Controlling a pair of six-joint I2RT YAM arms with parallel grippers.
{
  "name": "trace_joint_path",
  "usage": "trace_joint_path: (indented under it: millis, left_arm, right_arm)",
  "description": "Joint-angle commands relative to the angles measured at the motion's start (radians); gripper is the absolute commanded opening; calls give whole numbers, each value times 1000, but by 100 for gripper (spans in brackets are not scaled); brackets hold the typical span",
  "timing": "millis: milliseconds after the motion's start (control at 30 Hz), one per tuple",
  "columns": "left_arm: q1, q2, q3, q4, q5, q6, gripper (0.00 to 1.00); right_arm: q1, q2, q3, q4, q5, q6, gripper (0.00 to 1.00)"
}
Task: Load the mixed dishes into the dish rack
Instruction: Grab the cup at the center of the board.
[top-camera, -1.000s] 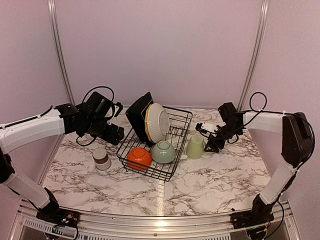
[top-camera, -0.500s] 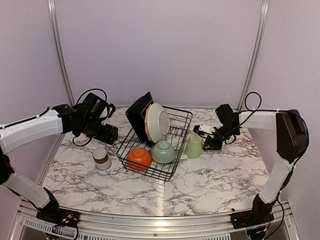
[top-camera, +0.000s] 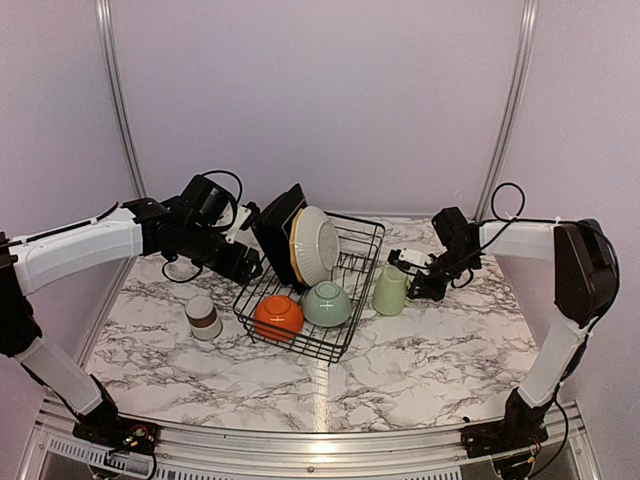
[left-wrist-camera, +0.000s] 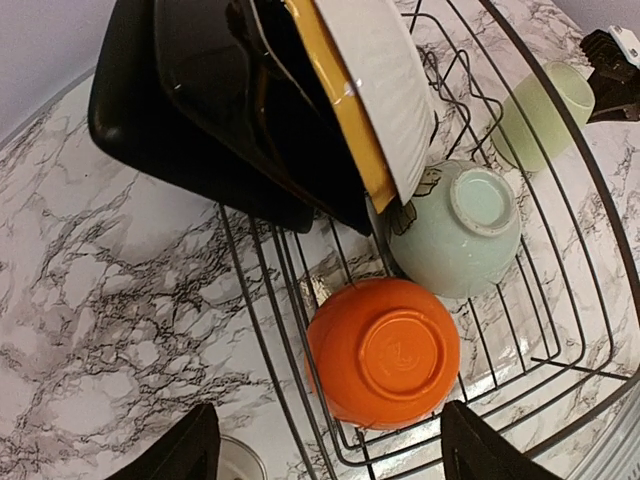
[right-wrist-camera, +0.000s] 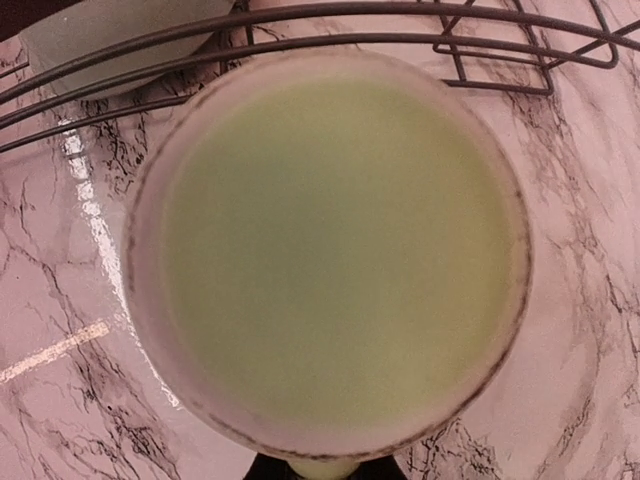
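Both arms have shifted. L arm has swung in from the table's left side toward the dish rack (top-camera: 358, 243), and the R gripper (top-camera: 410, 282) has pushed up against the pale green mug (top-camera: 388, 292) and pinched in. R wrist view is nearly all mug base, w/ just a dark sliver of finger at the bottom edge by the near rim. Reads as clenched on the mug, tho the contact itself barely shows. Mug's not up yet: upside down on the marble table (top-camera: 430, 365), just outside the rack's right wall.

L gripper (top-camera: 243, 264) now hangs at the rack's left edge, beside the black square plates (top-camera: 272, 228), jaws spread wide, nothing btw them. Below it in the wrist view: orange bowl (left-wrist-camera: 385, 352) and green bowl (left-wrist-camera: 462, 228), both upside down inside the rack. Yellow plate (top-camera: 295, 247) and white bowl (top-camera: 320, 245) lean in the slots.

So the rack's mostly loaded. Mug looks like the next one in, prob. a lift over the wire. Small cup (top-camera: 203, 318) sits on the table left of the rack, near the L arm, likely that arm's job.
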Motion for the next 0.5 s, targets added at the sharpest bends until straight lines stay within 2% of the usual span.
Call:
trace_joint_path:
  millis: [0, 233, 467]
  left_arm:
    - [-53, 130, 117, -15, 30, 66, 78]
    - [-117, 347, 305, -192, -36, 184, 74]
    - [-177, 447, 349, -252, -157, 234, 79]
  right_arm:
    - [-9, -56, 38, 1, -20, 29, 0]
    - [-9, -77, 17, 18, -25, 37, 0]
    - [-8, -101, -2, 40, -38, 43, 0]
